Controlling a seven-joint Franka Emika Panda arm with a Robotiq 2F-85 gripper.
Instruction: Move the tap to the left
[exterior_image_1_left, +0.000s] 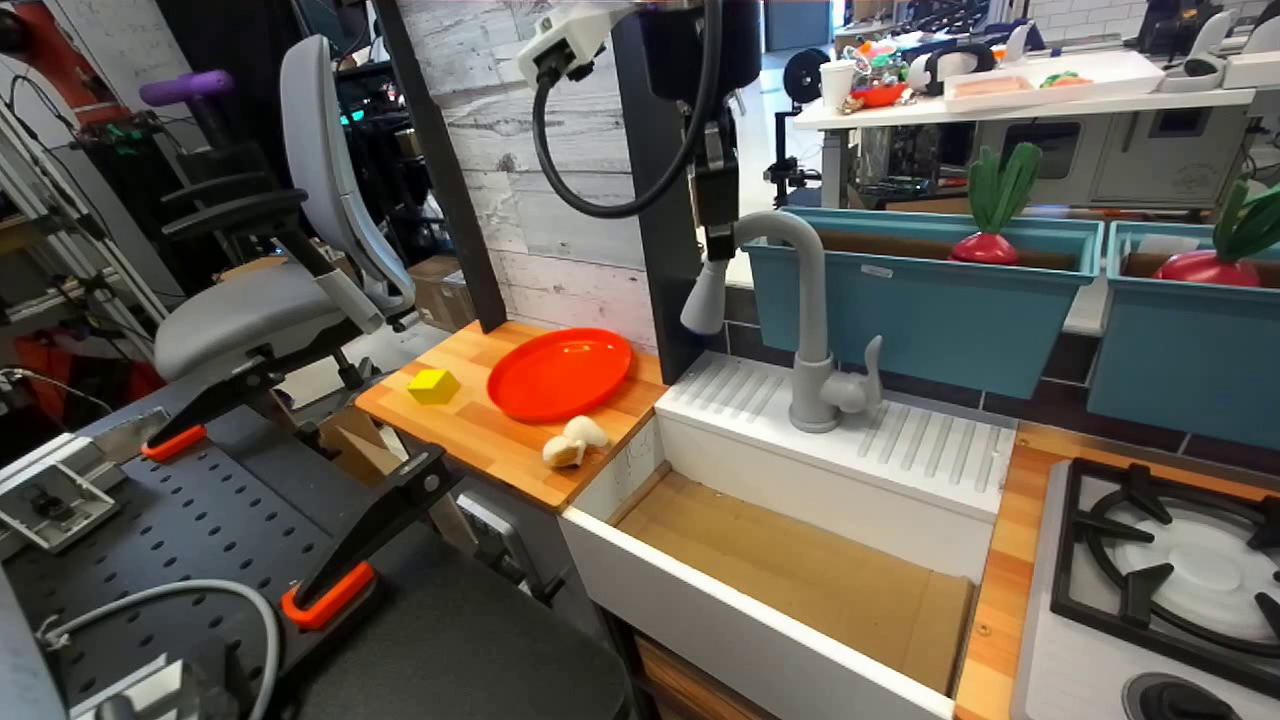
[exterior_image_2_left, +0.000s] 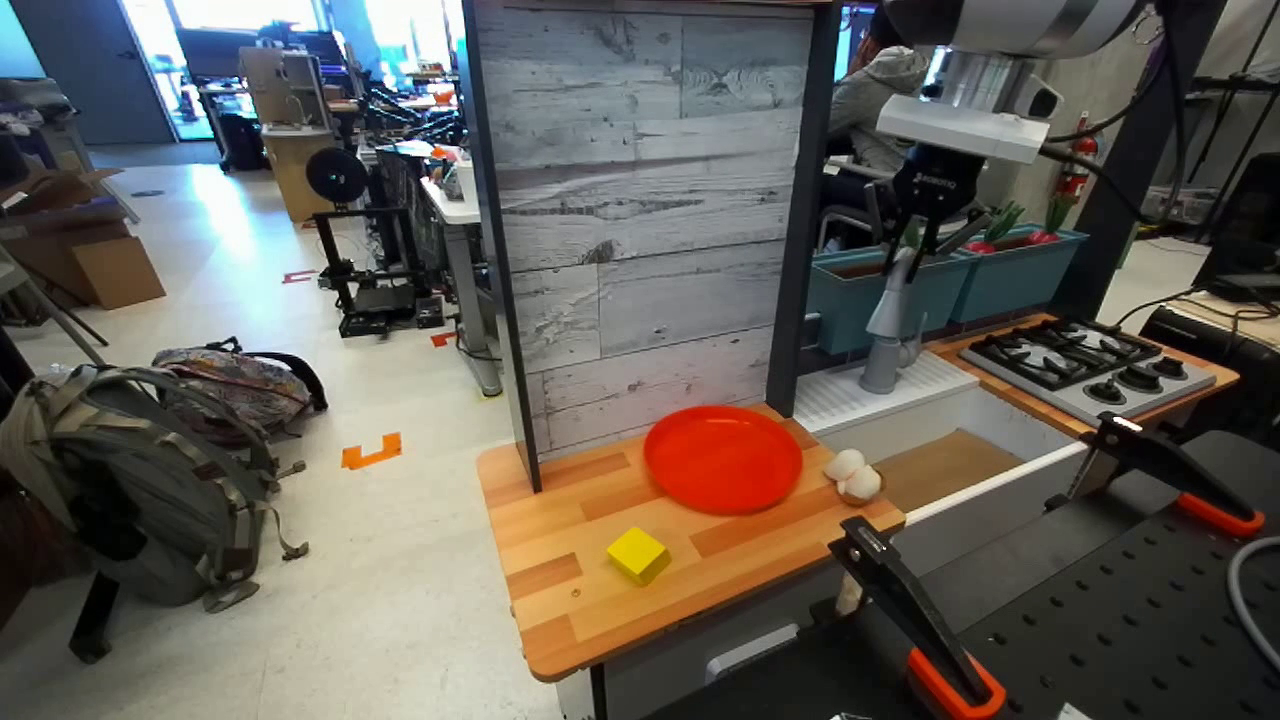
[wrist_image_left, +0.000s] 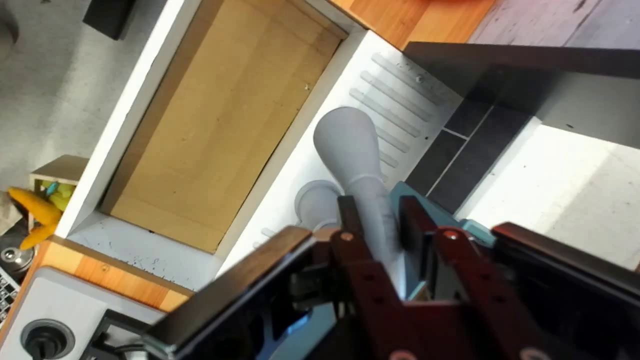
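Gripper (wrist_image_left: 378, 205) around the tap (exterior_image_1_left: 813, 310), contact unclear.

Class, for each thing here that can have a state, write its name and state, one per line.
Plate: face up on the counter
Yellow block: on the counter, apart from the plate
Tap: spout facing the plate's side, end downward
Handle: pointing up
Gripper: around the spout; whether clamped, unclear
Sink: brown cardboard covers its floor
Stove: no flame showing
Radishes: leaves up, in planters
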